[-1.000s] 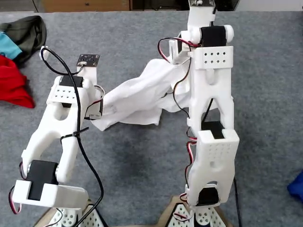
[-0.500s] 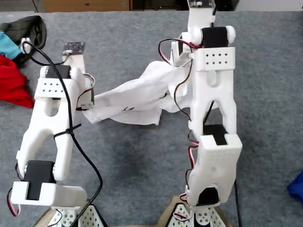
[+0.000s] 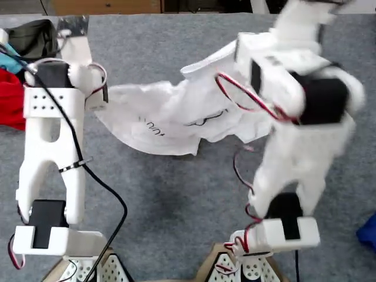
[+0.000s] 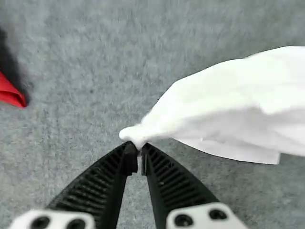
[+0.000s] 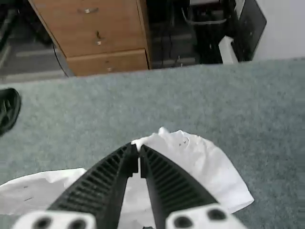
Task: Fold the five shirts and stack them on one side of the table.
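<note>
Stretching across the upper middle of the high view, the white shirt hangs slack between the two arms, one end pinched at the left of the frame and the other held up at the upper right. The left gripper has its ribbed black fingers closed tight on a bunched corner of the cloth. The right gripper likewise has its fingers pressed together on a fold at the shirt's edge. The fabric looks thin, light and limp: it creases and sags toward the grey, felt-like table wherever nothing supports it. It will probably hold no shape by itself and would need laying flat before folding. The best holds seem to be hems, seams or corners, where doubled cloth gives the ribbed pads something to bite, while a single layer could slip out. A faint dark print marks the shirt's middle. A red garment and a dark garment lie crumpled at the upper left, soft heaps likely to handle much the same.
</note>
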You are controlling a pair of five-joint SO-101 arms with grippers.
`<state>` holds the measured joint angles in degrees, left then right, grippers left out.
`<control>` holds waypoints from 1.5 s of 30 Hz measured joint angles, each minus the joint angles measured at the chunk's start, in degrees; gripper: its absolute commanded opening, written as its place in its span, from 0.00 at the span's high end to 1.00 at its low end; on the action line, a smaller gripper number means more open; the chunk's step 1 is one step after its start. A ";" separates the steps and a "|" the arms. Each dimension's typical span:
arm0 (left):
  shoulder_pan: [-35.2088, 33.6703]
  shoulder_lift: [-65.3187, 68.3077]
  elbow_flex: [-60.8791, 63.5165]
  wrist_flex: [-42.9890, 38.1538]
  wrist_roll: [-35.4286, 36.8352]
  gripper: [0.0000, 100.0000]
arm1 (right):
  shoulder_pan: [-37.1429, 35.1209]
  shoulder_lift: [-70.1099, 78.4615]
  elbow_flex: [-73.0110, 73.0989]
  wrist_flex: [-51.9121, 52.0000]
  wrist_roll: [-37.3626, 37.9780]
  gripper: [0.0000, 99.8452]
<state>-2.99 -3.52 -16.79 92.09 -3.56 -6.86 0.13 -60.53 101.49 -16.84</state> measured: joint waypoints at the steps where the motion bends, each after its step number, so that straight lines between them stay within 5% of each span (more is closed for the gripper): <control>1: 0.00 0.00 -3.87 2.02 0.88 0.98 | 0.44 -1.41 -0.79 0.00 0.00 0.99; 11: 0.18 -3.69 -24.44 8.09 1.93 0.98 | 1.32 -12.48 -2.55 0.00 -0.09 0.99; 45: 0.18 -51.16 -25.14 8.09 1.93 0.98 | 14.95 -38.77 -7.21 -7.30 -0.09 0.99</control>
<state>-2.81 -54.68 -41.93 100.18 -1.63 8.09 -38.64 -67.74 94.20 -16.92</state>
